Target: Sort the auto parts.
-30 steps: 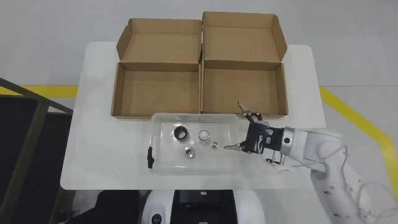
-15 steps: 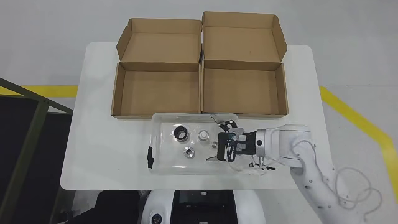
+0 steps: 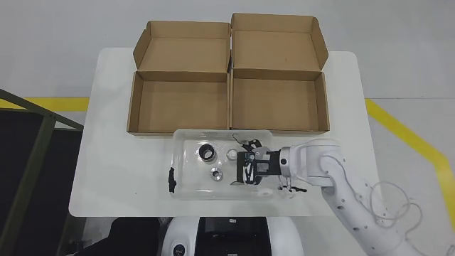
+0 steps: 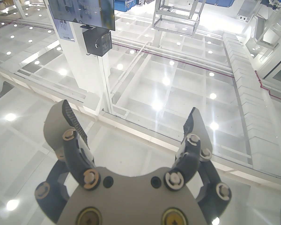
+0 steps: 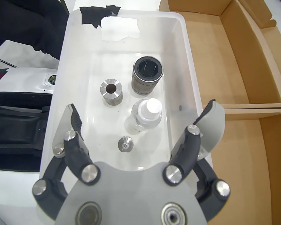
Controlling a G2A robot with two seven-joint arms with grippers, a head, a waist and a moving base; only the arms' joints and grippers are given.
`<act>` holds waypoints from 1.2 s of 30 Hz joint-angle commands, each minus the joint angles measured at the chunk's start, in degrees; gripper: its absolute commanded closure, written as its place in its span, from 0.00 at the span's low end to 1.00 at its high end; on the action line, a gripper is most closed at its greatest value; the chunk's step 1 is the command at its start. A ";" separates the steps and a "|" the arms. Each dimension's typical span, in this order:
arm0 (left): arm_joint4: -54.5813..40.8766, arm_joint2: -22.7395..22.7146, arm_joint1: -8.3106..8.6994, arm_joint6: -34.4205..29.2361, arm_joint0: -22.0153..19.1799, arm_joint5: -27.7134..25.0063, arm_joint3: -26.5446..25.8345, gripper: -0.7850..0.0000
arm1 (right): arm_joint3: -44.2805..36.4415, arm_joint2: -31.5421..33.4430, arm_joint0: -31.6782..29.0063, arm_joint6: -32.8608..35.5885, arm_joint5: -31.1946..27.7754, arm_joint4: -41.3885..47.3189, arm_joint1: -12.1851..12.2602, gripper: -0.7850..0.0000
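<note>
Auto parts all sit in the clear bin point(image 5: 188, 54) at 6 o'clock on the table point(image 3: 114, 149), and both cardboard boxes are bare, so you are at the very first pick. Your right gripper point(image 5: 141, 107) hangs over the bin's 3 o'clock end with its jaws spread wide and nothing between them.

Near it lies the small metal disc point(image 5: 125, 144), flat on the bin floor, its short axis straight up. Nearest stands the clear bottle point(image 5: 146, 118), white cap up, long axis vertical. Past that, the short steel bushing point(image 5: 111, 91) stands at 7 o'clock from the bin's middle and the dark linear bearing point(image 5: 147, 74) at 10 o'clock. Both are upright, with bores open to the top.

I judge the next move to be a straight drop onto one piece. Centre the jaws on the bottle, which looks easy to tip.

Farther off, at 12 o'clock, wait the left box point(image 3: 179, 105) and the right box point(image 3: 277, 103), flaps open.

Your left gripper point(image 4: 130, 108) points up at the ceiling, jaws apart and empty
</note>
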 commanded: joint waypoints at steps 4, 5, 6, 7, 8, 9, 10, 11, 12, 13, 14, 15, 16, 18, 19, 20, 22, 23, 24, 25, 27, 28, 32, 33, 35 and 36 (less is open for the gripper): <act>0.00 0.00 0.00 0.00 0.00 0.00 0.00 0.00 | 2.01 -1.00 1.19 0.50 0.69 0.41 -0.07 0.03; 0.00 0.00 0.00 0.00 0.00 0.00 0.00 0.00 | 2.43 -1.05 1.39 0.65 0.77 0.42 -0.05 0.06; 0.00 0.00 0.00 0.00 0.00 0.00 0.00 0.00 | 2.70 -1.12 1.61 0.84 0.76 0.40 -0.03 0.09; 0.00 0.00 0.00 0.00 0.00 0.00 0.00 0.00 | 2.92 -1.27 1.81 1.12 0.73 0.34 -0.01 0.11; 0.00 0.00 0.00 0.00 0.00 0.00 0.00 0.00 | 3.05 -1.47 2.01 1.35 0.68 0.30 -0.01 0.11; 0.00 0.00 0.00 0.00 0.00 0.00 0.00 0.00 | 3.23 -1.68 2.20 1.53 0.69 0.38 -0.01 0.11; 0.00 0.00 0.00 0.00 0.00 0.00 0.00 0.00 | 3.37 -1.89 2.43 1.68 0.71 0.42 -0.02 0.11; 0.00 0.00 0.00 0.00 0.00 0.00 0.00 0.00 | 3.52 -2.08 2.66 1.91 0.84 0.38 -0.03 0.12; 0.00 0.00 0.00 0.00 0.00 0.00 0.00 0.00 | 3.59 -2.25 2.88 2.01 1.08 0.41 -0.05 0.12; 0.00 0.00 0.00 0.00 0.00 0.00 0.00 0.00 | 3.71 -2.46 3.07 2.12 1.29 0.42 -0.07 0.13; 0.00 0.00 0.00 0.00 0.00 0.00 0.00 0.00 | 3.88 -2.68 3.25 2.26 1.46 0.49 -0.09 0.15; 0.00 0.00 0.00 0.00 0.00 0.00 0.00 0.00 | 4.04 -2.94 3.48 2.41 1.56 0.51 -0.12 0.20; 0.00 0.00 0.00 0.00 0.00 0.00 0.00 0.00 | 4.29 -3.19 3.69 2.49 1.68 0.59 -0.16 0.22; 0.00 0.00 0.00 0.00 0.00 0.00 0.00 0.00 | 4.82 -3.69 4.15 2.71 1.99 0.65 -0.23 0.27; 0.00 0.00 0.00 0.00 0.00 0.00 0.00 0.00 | 5.14 -3.92 4.38 2.81 2.18 0.70 -0.26 0.29; 0.00 0.00 0.00 0.00 0.00 0.00 0.00 0.00 | 5.50 -4.12 4.60 2.84 2.41 0.81 -0.30 0.29; 0.00 0.00 0.00 0.00 0.00 0.00 0.00 0.00 | 6.06 -4.43 5.02 2.75 2.86 0.89 -0.37 0.33; 0.00 0.00 0.00 0.00 0.00 0.00 0.00 0.00 | 6.23 -4.49 5.13 2.66 3.06 0.91 -0.39 0.39; 0.00 0.00 0.00 0.00 0.00 0.00 0.00 0.00 | 6.48 -4.62 5.30 2.50 3.35 0.91 -0.41 0.47; 0.00 0.00 0.00 0.00 0.00 0.00 0.00 0.00 | 6.65 -4.72 5.39 2.42 3.45 0.93 -0.41 0.51; 0.00 0.00 0.00 0.00 0.00 0.00 0.00 0.00 | 6.81 -4.87 5.53 2.23 3.58 1.02 -0.41 0.53; 0.00 0.00 0.00 0.00 0.00 0.00 0.00 0.00 | 6.87 -4.99 5.57 2.21 3.46 1.01 -0.40 0.57; 0.00 0.00 0.00 0.00 0.00 0.00 0.00 0.00 | 6.94 -5.30 5.62 1.66 2.91 1.43 -0.35 0.73; 0.00 0.00 0.00 0.00 0.00 0.00 0.00 0.00 | 6.91 -5.28 5.62 1.53 2.78 1.51 -0.31 0.83; 0.00 0.00 0.00 0.00 0.00 0.00 0.00 0.00 | 6.35 -5.15 5.53 1.21 2.50 1.67 -0.21 0.96; 0.00 0.00 0.00 0.00 0.00 0.00 0.00 0.00 | 5.95 -4.94 5.39 1.02 2.29 1.78 -0.10 1.00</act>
